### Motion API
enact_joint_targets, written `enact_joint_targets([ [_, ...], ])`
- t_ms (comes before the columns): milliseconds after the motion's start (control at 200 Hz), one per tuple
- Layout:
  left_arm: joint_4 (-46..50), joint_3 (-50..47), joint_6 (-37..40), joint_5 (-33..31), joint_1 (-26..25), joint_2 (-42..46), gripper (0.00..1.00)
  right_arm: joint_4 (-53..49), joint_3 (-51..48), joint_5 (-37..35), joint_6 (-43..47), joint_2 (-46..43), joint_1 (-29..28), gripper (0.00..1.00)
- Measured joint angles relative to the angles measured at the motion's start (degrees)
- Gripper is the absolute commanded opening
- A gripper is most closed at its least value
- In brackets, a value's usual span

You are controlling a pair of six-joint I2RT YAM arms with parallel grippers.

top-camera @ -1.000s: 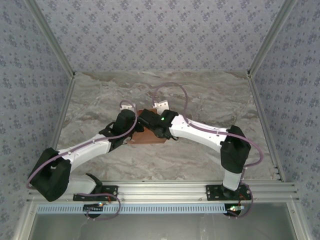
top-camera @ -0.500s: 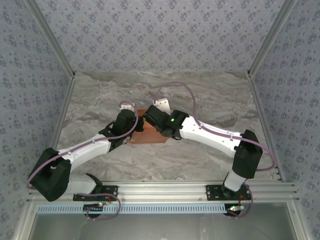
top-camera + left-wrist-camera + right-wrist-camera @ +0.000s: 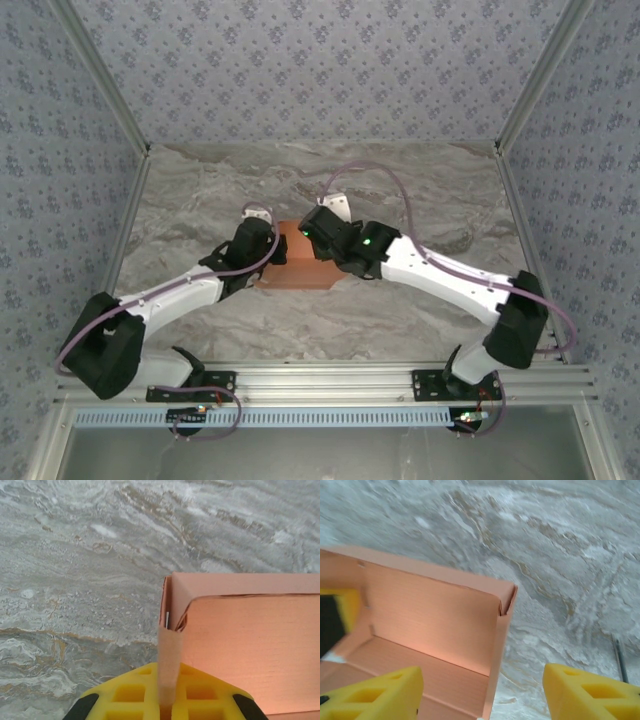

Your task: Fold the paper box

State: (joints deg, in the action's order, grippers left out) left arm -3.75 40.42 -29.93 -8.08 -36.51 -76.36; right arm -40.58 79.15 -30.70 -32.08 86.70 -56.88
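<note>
While my left claw (image 3: 167, 696) clamps an end flap (image 3: 169, 655) of the paper box (image 3: 250, 650), I'd settle the released right claw (image 3: 482, 687) squarely over the wall (image 3: 499, 640) between its fingers (image 3: 375, 695) before squeezing.

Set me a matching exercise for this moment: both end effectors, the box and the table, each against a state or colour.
Column one:
1. left end effector
2. right end effector
3. box
4. table

Column two:
A. grey, marbled
B. open wide, gripping nothing
C. shut on a flap of the box
D. salmon-orange, walls standing up

Pairs: 1-C, 2-B, 3-D, 4-A
</note>
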Motion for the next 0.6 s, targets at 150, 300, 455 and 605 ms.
enact_joint_targets([
  [150, 5.38, 4.02, 4.37, 4.52, 1.84, -3.65, 0.02, 4.98, -2.29, 3.15, 1.36, -6.93, 1.70, 0.70],
  [300, 14.64, 11.72, 10.25, 8.85, 2.21, -9.33, 0.03, 7.43, -5.84, 4.59, 2.36, -11.19, 5.16, 0.70],
  [455, 25.00, 19.82, 15.93, 11.80, 2.43, -15.58, 0.04, 8.50, -12.20, 6.12, 3.04, -14.27, 9.62, 0.70],
  [605, 34.40, 26.91, 20.57, 13.53, 2.89, -21.55, 0.07, 8.66, -19.32, 8.11, 3.02, -16.92, 12.55, 0.70],
])
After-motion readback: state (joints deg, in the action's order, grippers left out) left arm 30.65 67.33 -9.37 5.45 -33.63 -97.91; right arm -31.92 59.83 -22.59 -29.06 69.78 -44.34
